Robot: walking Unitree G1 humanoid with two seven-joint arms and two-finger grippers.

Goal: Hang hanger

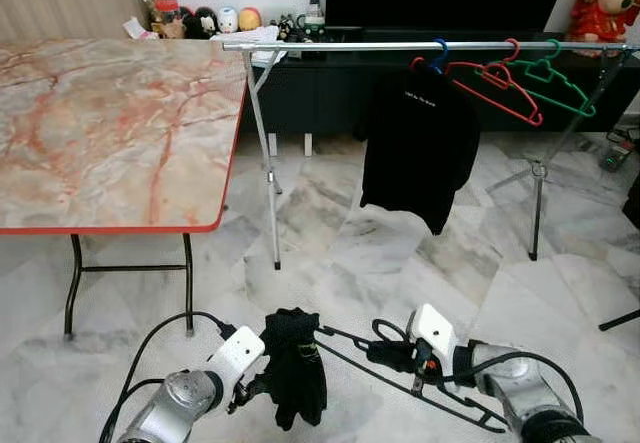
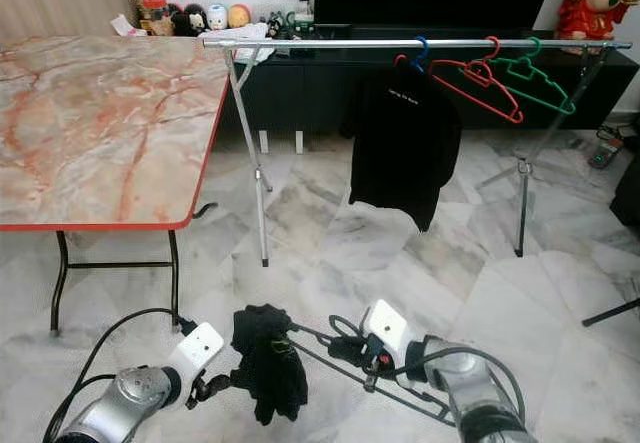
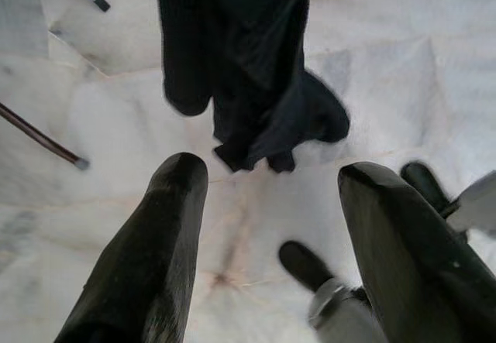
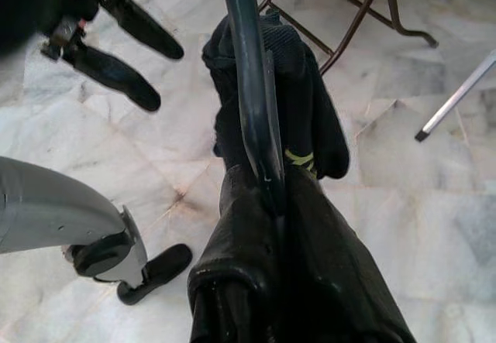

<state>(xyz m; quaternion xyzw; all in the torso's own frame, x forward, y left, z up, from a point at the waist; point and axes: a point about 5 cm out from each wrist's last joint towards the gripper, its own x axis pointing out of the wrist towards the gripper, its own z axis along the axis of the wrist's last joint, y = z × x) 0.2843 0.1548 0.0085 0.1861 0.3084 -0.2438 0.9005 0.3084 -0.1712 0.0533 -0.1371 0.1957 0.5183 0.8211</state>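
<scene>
Right tool (image 1: pixel 385 353) low, clamped on black hanger (image 1: pixel 440 395); left tool (image 1: pixel 250 388) apart beside dark garment (image 1: pixel 295 363).

The table (image 1: pixel 110 133) stands left of the rack (image 1: pixel 420 46), with hangers (image 1: pixel 520 78) on its right end.

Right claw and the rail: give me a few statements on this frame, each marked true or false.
1. The right claw is shut on the black hanger. True.
2. The left claw is shut on the black garment. False: its fingers stand open, the garment beyond them.
3. A black shirt hangs on the clothes rail. True.
4. The red hanger and green hanger carry clothes. False: both hang bare.
5. The black hanger hangs on the rail. False: it is held low above the floor.
</scene>
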